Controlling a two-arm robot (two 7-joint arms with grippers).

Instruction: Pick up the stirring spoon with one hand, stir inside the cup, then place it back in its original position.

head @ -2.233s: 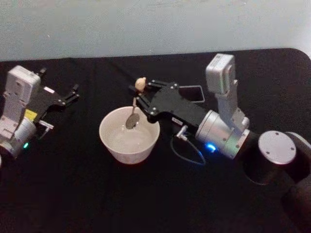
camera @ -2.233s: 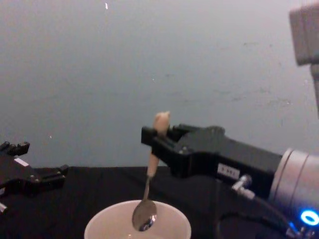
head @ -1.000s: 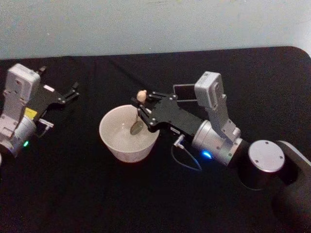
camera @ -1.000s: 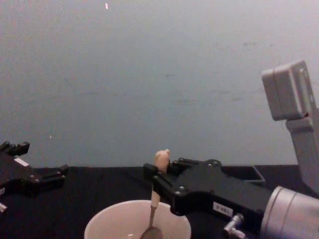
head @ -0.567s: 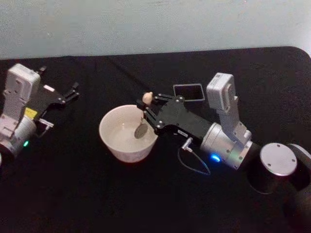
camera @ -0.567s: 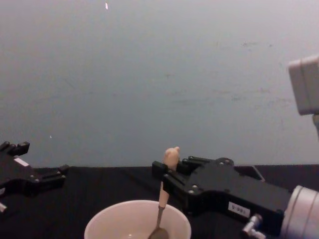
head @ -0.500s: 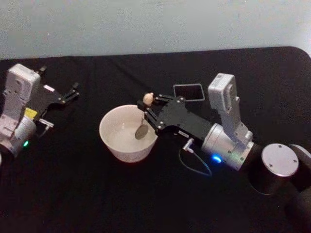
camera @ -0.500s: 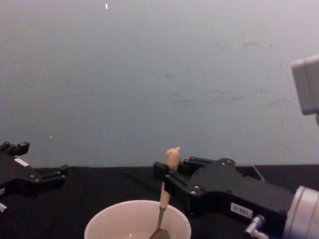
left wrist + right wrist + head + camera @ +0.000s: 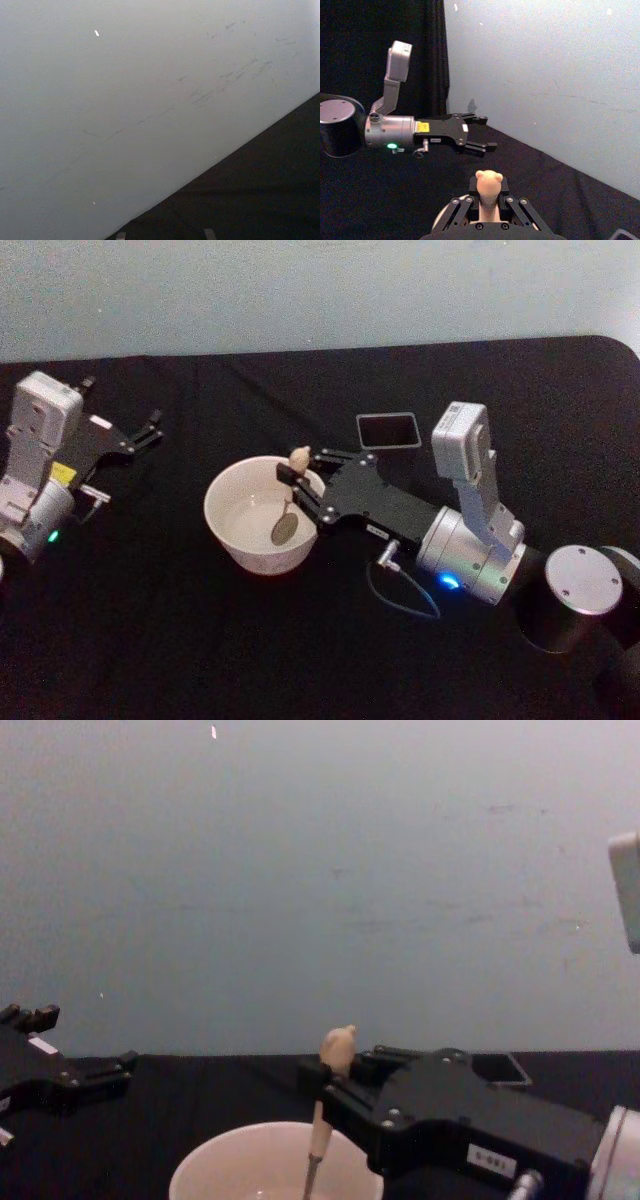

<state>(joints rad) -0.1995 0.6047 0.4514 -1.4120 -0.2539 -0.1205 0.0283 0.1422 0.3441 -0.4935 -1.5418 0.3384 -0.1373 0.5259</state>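
One stirring spoon [image 9: 290, 498], one cup [image 9: 216, 502], one dark square holder [image 9: 387, 429] and two grippers are counted on the black table [image 9: 150, 640]. The right gripper [image 9: 298, 485] is placed at the right rim of the cup, and its jaws are closed tightly on the beige handle of the spoon, just under the rounded top. The spoon is held almost upright, and its metal bowl is lowered inside the cup; whether the bottom is touched cannot be told. The left gripper [image 9: 150, 430] is parked at the far left, well apart from the cup, with jaws spread and nothing between them.
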